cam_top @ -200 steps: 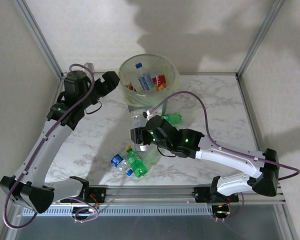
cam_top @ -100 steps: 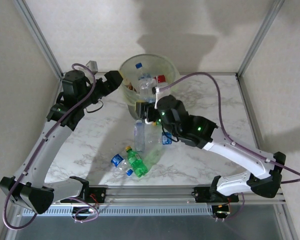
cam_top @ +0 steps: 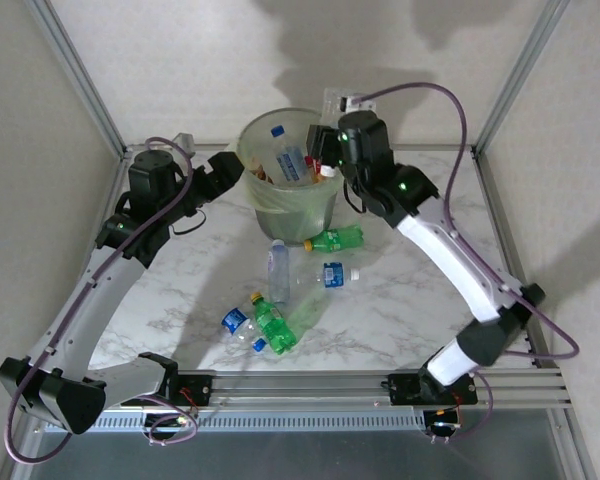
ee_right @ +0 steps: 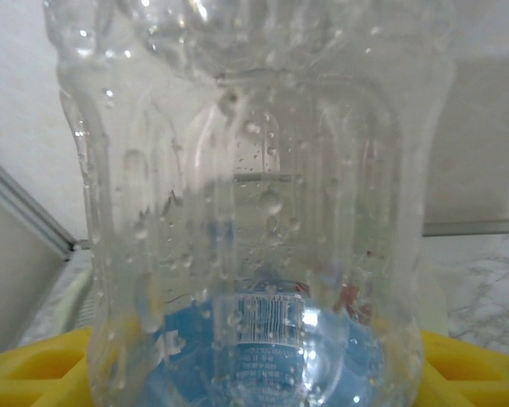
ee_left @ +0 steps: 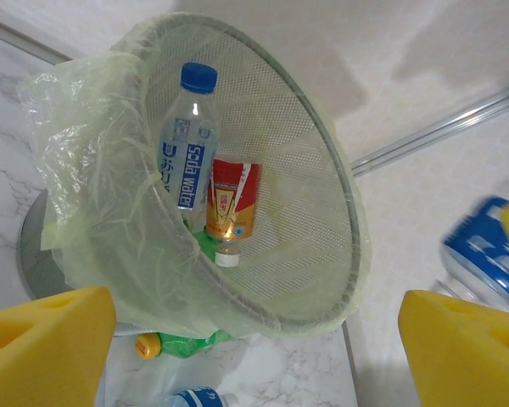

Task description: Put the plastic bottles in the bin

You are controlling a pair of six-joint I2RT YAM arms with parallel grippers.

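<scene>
Right pincer [cam_top: 330, 110] has swung up beside the bin [cam_top: 272, 196] — clamped around a clear bottle [ee_right: 254, 212].

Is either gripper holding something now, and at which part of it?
The right gripper holds a clear bottle, clamped from both sides at its blue-labelled section. The left gripper is open and holds nothing.

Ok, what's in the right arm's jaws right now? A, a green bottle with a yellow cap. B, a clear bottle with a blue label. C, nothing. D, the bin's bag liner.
B: in the right wrist view the right gripper has its yellow jaws on either side of a clear bottle with a blue label.
</scene>
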